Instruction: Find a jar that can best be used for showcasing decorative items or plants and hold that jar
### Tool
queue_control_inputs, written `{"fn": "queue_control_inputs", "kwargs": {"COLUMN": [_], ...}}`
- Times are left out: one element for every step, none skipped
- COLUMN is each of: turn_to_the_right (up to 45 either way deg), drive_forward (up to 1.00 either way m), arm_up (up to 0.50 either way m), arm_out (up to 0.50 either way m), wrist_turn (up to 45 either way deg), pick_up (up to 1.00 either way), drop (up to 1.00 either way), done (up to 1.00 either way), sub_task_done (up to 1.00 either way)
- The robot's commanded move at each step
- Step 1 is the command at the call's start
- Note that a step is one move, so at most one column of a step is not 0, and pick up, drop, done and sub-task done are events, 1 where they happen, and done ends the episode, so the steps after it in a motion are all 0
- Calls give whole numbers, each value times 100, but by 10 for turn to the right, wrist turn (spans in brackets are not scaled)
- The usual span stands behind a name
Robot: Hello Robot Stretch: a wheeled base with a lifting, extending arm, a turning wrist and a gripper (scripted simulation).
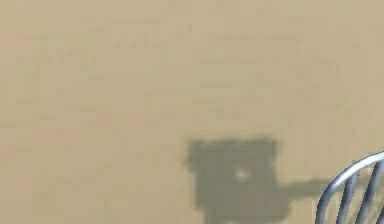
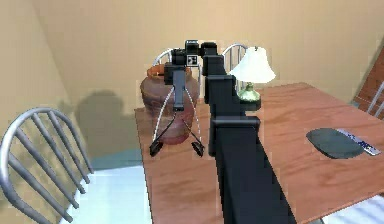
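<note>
Reddish-brown rounded jar (image 2: 150,100) stands at the wooden table's (image 2: 290,130) far corner, just behind our thin dark fingers (image 2: 163,128), perhaps touching them; we cannot tell whether they hold anything.

Ahead of me is a plain tan wall (image 1: 120,80), with the curved back of a grey metal spindle chair (image 1: 355,195) at the forward view's lower right. Out to my side, a reddish-brown wooden table (image 2: 320,180) stands on pale bluish floor (image 2: 115,195) near a corner of tan walls (image 2: 100,40). A small lamp with a cream shade (image 2: 252,68) stands on it, and a grey spindle-back chair (image 2: 40,160) is just beside the table at the arm side view's left.
</note>
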Motion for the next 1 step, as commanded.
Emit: {"fn": "queue_control_inputs", "kwargs": {"turn_to_the_right": [0], "drive_forward": [0], "arm_up": [0], "arm_out": [0], "wrist_turn": [450], "pick_up": [0], "drop": [0], "done": [0], "sub_task_done": [0]}}
